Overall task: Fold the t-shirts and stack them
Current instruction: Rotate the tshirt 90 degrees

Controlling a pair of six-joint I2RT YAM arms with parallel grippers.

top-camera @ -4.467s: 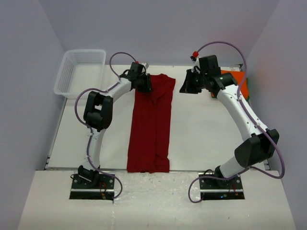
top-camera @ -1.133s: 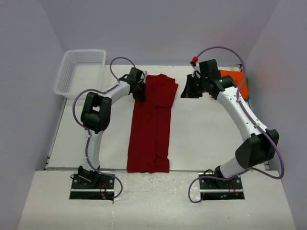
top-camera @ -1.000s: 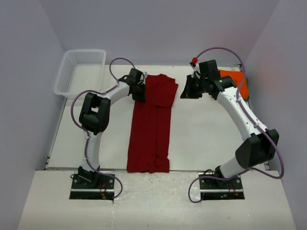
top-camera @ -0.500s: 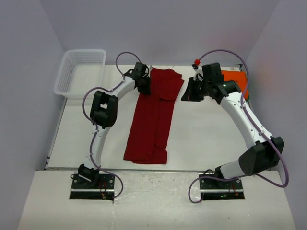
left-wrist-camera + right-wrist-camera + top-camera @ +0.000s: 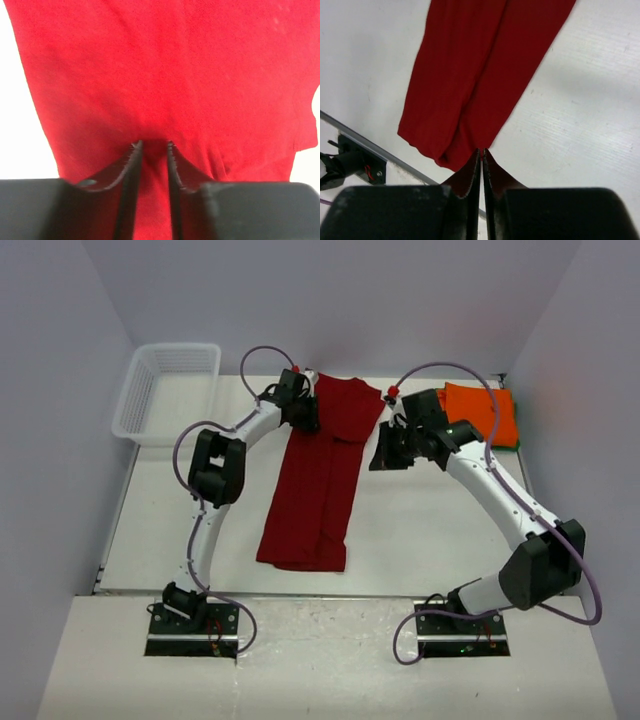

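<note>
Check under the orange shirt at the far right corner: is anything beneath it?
A thin green edge peeks out along the right side of the orange shirt, apparently another cloth beneath it. The rest is covered, so its shape and fold cannot be seen.

White plastic mesh basket [image 5: 138, 392]: upright at the far left corner of the table [image 5: 430, 530], close to the left wall [image 5: 50, 440]. Table: white matt surface, with fine parallel grain visible in the right wrist view. A metal strip [image 5: 385, 593] runs along the table's near edge, and a pale lower ledge [image 5: 330, 670] lies in front of it. Back wall [image 5: 330, 300] and right wall [image 5: 595, 390]: plain lavender-grey panels.
</note>
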